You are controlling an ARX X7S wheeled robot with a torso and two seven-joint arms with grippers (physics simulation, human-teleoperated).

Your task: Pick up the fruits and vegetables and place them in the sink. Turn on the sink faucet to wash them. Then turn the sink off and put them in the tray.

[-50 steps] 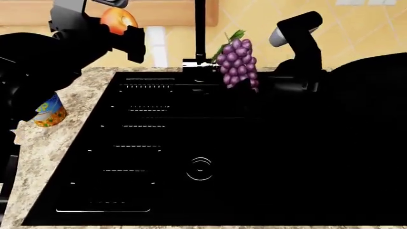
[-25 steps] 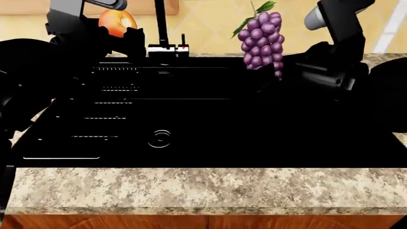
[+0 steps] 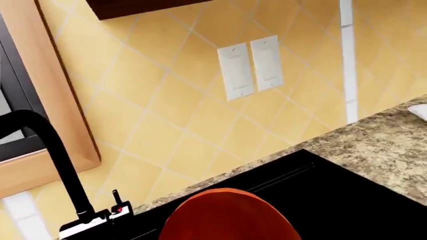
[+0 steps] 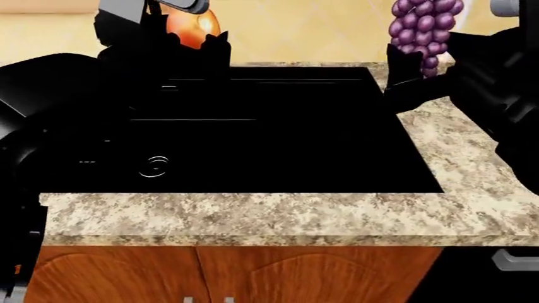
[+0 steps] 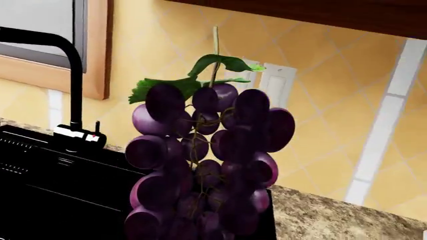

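Observation:
My left gripper [image 4: 190,39] is shut on the round orange-red fruit [image 4: 195,24], held above the far left part of the black sink [image 4: 278,139]. In the left wrist view the fruit [image 3: 230,216] fills the space between the jaws. My right gripper [image 4: 420,58] is shut on the purple grape bunch [image 4: 425,22], which hangs upright over the sink's far right corner; its green leaf shows in the right wrist view [image 5: 207,165]. The sink faucet [image 3: 61,165] stands behind the basin, its red-dot lever [image 3: 119,206] beside it. The tray is mostly out of view.
Speckled granite counter [image 4: 252,218] borders the sink at the front and right, with wooden cabinet doors [image 4: 236,274] below. The round drain [image 4: 154,166] sits at the basin's left. Two wall switches [image 3: 250,67] are on the yellow tiles. A white sliver [image 3: 420,111] of the tray lies on the counter.
The head view has swung to the right and pulled back, so the sink sits further left and the cabinet front shows. Both grippers still hold their fruit high.

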